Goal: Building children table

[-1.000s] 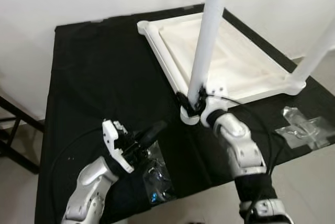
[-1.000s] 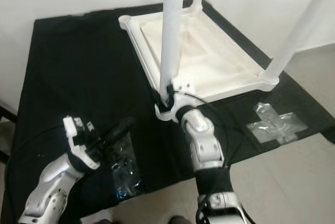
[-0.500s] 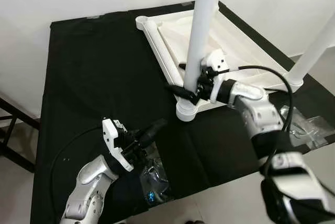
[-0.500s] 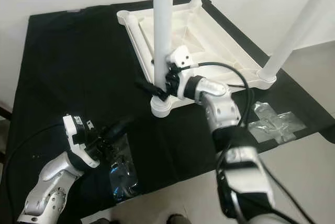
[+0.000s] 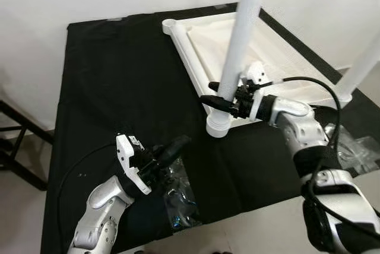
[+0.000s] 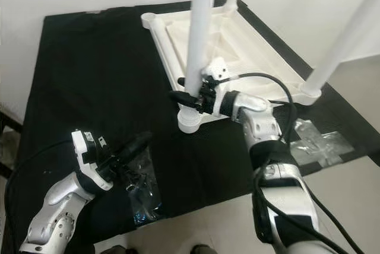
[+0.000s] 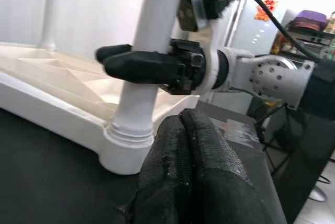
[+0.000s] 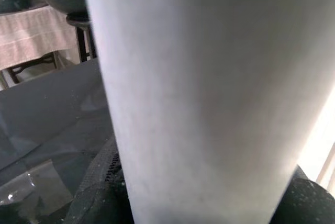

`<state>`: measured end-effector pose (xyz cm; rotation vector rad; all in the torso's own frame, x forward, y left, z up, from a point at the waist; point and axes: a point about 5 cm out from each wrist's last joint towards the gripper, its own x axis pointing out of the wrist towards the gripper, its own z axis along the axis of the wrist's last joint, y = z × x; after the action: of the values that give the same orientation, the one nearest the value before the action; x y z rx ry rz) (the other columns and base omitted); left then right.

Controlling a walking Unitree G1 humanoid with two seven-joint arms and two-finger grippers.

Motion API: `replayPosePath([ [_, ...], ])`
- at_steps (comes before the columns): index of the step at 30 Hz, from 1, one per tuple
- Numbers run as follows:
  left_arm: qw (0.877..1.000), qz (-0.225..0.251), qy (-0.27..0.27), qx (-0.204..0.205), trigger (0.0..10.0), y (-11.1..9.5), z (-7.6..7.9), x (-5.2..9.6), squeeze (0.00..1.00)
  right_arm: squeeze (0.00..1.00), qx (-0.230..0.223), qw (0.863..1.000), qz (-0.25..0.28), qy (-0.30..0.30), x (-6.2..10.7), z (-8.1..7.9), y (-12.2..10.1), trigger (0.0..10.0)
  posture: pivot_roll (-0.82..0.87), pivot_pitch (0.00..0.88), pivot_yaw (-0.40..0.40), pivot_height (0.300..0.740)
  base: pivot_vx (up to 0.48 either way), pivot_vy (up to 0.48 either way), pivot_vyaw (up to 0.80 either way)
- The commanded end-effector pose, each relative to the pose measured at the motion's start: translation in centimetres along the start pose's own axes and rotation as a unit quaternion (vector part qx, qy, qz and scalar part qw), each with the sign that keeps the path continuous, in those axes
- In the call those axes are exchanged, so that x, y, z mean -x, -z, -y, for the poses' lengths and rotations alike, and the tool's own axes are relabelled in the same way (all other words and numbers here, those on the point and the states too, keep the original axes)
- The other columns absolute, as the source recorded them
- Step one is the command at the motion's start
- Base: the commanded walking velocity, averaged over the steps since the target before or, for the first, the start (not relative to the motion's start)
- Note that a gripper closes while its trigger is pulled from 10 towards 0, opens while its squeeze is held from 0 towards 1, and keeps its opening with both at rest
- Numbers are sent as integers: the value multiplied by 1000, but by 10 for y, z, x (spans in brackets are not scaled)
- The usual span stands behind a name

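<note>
Black cloth covered the surface (image 5: 119,76), where the upturned white tabletop (image 5: 279,67) lay. Its near-corner leg (image 5: 240,40), stiff, smooth and probably light, stood clamped low in the right gripper (image 5: 221,101) jaws. The left gripper (image 5: 172,147) jaws hovered closed, empty, over plastic bags (image 5: 178,197).

Work surface covered by black cloth (image 5: 119,76). Resting on it: inverted white children's table (image 5: 261,58), legs upward; two clear plastic bags (image 5: 178,197), (image 5: 356,150) near front edge.
</note>
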<state>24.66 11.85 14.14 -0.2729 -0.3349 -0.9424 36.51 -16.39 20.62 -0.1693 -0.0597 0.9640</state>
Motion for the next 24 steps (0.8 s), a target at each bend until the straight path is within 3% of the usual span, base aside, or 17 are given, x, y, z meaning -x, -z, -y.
replayPosePath([
  [1, 1000, -8, 1, 1, 10000, 1, 1, 3, 0, 0, -18, 999, -36, 10, 10, -3, 21, 0, 46, 163, -16, 740, 0, 0, 0],
  [5, 1000, -9, 2, 1, 10000, -1, 0, 4, 0, 0, -19, 998, -53, 42, 23, -31, 46, 0, 29, 174, -5, 740, 0, 0, 0],
  [11, 1000, -10, 3, 2, 10000, -2, -1, 5, 0, 0, -40, 989, -61, 126, 16, -46, 57, 0, 26, 178, 4, 740, 0, 0, 0],
  [12, 1000, -12, 5, 2, 10000, -1, -1, 4, 0, 0, -57, 961, -83, 259, 12, -49, 66, 0, 25, 179, -4, 740, 0, 0, 0],
  [13, 1000, -12, 5, 2, 10000, -1, -1, 4, 0, 0, -57, 961, -83, 259, 12, -49, 66, 0, 25, 179, -4, 740, 0, 0, 0],
  [14, 1000, -12, 5, 2, 10000, -1, -1, 4, 0, 0, -64, 943, -89, 315, 12, -48, 68, 0, 25, 179, -4, 740, 0, 0, 0],
  [16, 1000, -12, 5, 1, 10000, -1, -1, 3, 0, 0, -25, 930, -79, 358, 2, -71, 57, 0, 20, 182, -8, 740, 0, 0, 0],
  [17, 1000, -12, 5, 1, 10000, -1, -2, 3, 0, 0, -9, 933, -73, 351, -4, -79, 51, 0, 17, 182, -5, 740, 0, 0, 0],
  [24, 1000, -13, 7, 1, 10000, -1, -2, 3, 0, 0, -34, 924, -83, 373, -2, -69, 53, 0, 23, 172, -10, 740, 0, 0, 0],
])
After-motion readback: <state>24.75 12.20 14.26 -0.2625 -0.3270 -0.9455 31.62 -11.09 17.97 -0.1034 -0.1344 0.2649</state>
